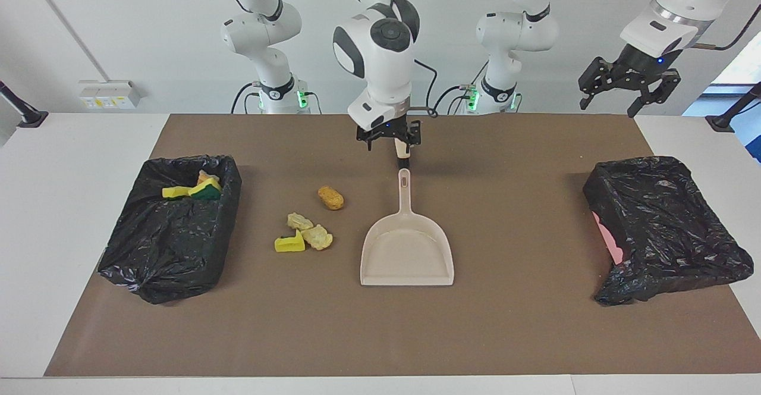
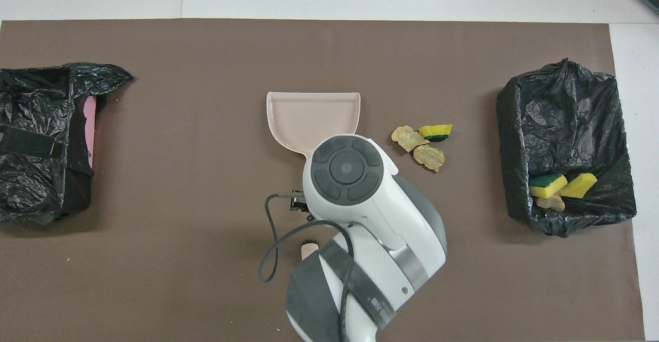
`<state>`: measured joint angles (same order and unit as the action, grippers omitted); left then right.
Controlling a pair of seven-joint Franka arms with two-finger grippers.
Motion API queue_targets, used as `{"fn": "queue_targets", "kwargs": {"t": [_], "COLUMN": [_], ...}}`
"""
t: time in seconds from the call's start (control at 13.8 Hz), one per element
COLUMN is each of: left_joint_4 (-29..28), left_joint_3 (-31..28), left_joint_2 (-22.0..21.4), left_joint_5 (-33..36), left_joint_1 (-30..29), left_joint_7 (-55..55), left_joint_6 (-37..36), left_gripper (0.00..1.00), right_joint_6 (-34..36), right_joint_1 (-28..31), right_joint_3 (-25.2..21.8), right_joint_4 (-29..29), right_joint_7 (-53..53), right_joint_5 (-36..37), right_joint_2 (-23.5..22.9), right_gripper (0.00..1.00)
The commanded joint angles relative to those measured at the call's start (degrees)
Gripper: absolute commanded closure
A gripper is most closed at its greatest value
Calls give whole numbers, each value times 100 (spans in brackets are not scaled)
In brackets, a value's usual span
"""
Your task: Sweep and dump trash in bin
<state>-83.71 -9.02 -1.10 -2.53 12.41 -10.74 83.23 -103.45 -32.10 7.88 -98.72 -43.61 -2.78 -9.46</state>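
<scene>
The right hand [image 1: 389, 139], released, hangs over the dustpan [image 1: 407, 252] handle. The left hand [image 1: 624, 88] waits, released. Next, four scraps [image 1: 309, 231] need sweeping.

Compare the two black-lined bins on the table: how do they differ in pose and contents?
The bin at the right arm's end stands upright, mouth open upward, with yellow and green scraps inside. The other bin, at the left arm's end, looks slumped, its liner bunched over the top, a pink edge showing, no scraps visible. Both wear crinkled black liners and sit on the brown mat.
</scene>
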Motion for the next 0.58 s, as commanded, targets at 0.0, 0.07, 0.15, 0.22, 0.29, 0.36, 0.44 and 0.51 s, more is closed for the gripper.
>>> {"fn": "queue_targets", "kwargs": {"t": [0.0, 0.07, 0.15, 0.22, 0.29, 0.36, 0.44, 0.51], "left_joint_4": [-22, -22, -5, -13, -31, -31, -48, -40], "left_joint_3": [111, 285, 574, 795, 832, 841, 841, 841], "left_joint_2": [-83, -92, -83, -83, -83, -83, -92, -92], "left_joint_5": [78, 77, 77, 77, 77, 77, 77, 77], "left_joint_1": [-168, -282, -596, -791, -819, -863, -837, -828], "left_joint_7": [256, 361, 362, 371, 354, 345, 353, 354], "left_joint_6": [-78, -79, -44, -52, -96, -114, -96, -70], "left_gripper": [0, 0, 0, 0, 0, 0, 0, 0], "right_joint_6": [-158, -219, -429, -709, -860, -1035, -1298, -1536], "right_joint_1": [-426, -559, -691, -849, -1042, -1244, -1463, -1753], "right_joint_3": [38, 38, 38, 38, 38, 47, 47, 47], "right_joint_4": [-1154, -1488, -1901, -2305, -2649, -2904, -3116, -3327], "right_joint_7": [28, 45, 37, 19, -33, -121, -348, -568], "right_joint_5": [-318, -572, -818, -1056, -1102, -1111, -1120, -1120], "right_joint_2": [811, 1049, 1286, 1523, 1647, 1657, 1649, 1614], "right_gripper": [0, 0, 0, 0, 0, 0, 0, 0]}}
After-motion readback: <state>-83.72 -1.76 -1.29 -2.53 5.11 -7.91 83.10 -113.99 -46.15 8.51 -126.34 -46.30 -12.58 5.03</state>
